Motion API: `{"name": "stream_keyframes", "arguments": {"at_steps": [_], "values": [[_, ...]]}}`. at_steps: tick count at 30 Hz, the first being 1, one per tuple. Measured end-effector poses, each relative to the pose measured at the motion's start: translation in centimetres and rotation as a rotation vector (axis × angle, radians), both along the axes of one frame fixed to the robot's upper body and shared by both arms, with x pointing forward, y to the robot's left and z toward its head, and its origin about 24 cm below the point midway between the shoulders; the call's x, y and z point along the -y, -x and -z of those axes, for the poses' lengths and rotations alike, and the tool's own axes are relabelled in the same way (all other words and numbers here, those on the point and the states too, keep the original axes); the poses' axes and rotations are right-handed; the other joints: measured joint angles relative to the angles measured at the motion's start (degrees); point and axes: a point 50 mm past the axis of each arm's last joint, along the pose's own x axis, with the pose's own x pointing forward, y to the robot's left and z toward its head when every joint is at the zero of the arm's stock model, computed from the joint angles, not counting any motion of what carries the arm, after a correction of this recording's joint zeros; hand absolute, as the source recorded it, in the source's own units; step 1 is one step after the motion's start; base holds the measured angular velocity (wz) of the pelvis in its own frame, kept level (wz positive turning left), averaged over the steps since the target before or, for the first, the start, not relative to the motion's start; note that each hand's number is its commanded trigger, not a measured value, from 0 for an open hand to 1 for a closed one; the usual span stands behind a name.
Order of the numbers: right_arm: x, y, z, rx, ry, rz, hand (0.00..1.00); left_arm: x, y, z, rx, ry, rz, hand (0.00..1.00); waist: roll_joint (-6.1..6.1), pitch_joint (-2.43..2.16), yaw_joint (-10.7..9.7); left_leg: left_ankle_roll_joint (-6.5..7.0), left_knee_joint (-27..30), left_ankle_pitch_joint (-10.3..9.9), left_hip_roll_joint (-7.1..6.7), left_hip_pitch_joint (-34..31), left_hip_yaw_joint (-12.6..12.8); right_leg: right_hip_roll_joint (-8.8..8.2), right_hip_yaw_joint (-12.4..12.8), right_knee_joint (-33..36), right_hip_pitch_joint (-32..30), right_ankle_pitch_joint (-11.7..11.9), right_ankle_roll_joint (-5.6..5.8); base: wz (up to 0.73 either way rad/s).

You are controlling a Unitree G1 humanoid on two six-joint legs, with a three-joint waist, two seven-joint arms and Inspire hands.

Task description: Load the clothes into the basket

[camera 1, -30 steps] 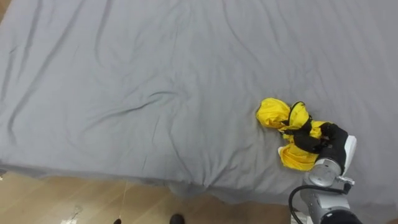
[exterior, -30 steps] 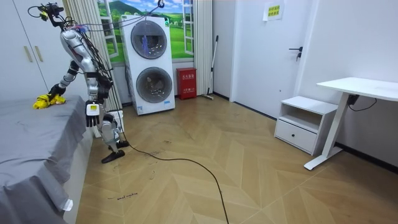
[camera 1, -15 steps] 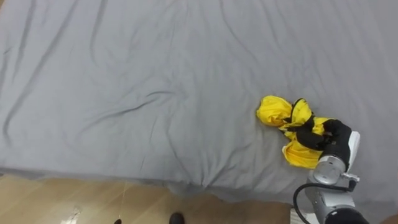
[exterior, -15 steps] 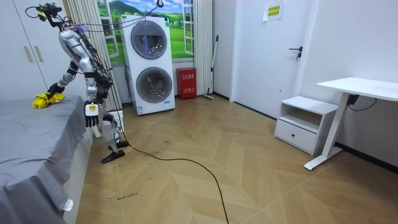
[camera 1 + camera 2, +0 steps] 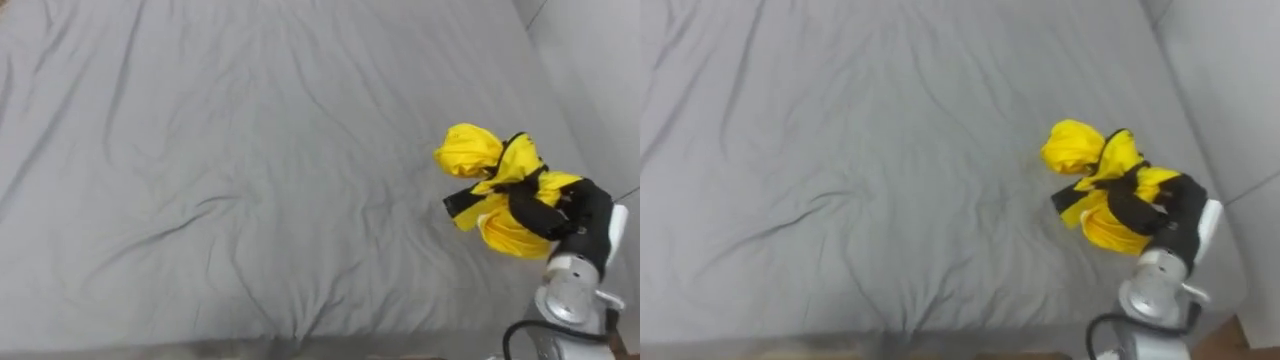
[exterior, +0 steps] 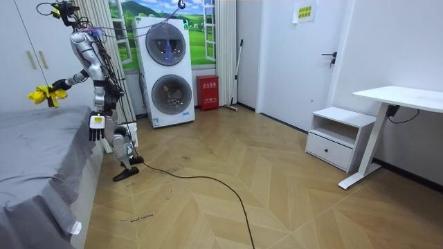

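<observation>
A yellow garment with black trim (image 5: pixel 495 190) hangs bunched above the grey bed sheet (image 5: pixel 250 150), near the bed's right side. My right hand (image 5: pixel 562 212) is shut on it, dark fingers curled round the cloth (image 5: pixel 1095 185). In the room view I stand at the bed's edge (image 6: pixel 76 149) with my right arm held out over it, and the yellow garment (image 6: pixel 43 95) is clear of the sheet. My left hand (image 6: pixel 96 128) hangs at my side with relaxed fingers and holds nothing.
The grey bed fills the area before me, its near edge along the bottom of the eye views. Behind me in the room view stand stacked washing machines (image 6: pixel 169 69), a red box (image 6: pixel 207 93), a white cabinet (image 6: pixel 336 138) and a white desk (image 6: pixel 401 100) on open wood floor.
My right hand has lifted the yellow garment up off the sheet. I have straightened up, and the eye view has shifted further over the bed.
</observation>
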Motion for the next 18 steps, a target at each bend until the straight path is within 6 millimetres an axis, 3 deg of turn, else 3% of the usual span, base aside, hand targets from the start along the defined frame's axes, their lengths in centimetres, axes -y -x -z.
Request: {"name": "stream_keyframes", "arguments": {"at_steps": [8, 12, 18], "values": [[0.9, 2.2, -1.6, 0.069, 0.005, 0.014, 1.00, -0.3, 0.1, -0.1, -0.001, -0.030, -0.009, 0.00, 0.97, -0.37, -3.1, -0.26, -1.6, -0.5, 0.36, 5.2, 3.3, 0.63, 4.3, 0.5, 2.6, 0.0, -0.01, -0.28], [1.0, 2.8, -1.5, 0.060, 0.001, -0.016, 1.00, -0.4, 0.5, -0.1, -0.015, -0.037, 0.000, 0.00, 1.05, -0.14, -3.9, -0.71, -2.4, -1.3, 1.19, 7.9, 7.5, 1.41, 7.5, 0.5, 3.3, 0.2, -0.10, -0.51], [1.8, 4.5, 0.3, -0.019, -0.052, 0.017, 1.00, -0.7, 1.9, 0.0, -0.067, -0.070, -0.005, 0.00, 1.07, 0.35, -5.2, -1.36, -2.4, -2.5, 2.02, 8.9, 11.0, 2.75, 11.7, 0.5, 2.7, 0.4, -0.19, -0.35]]}}
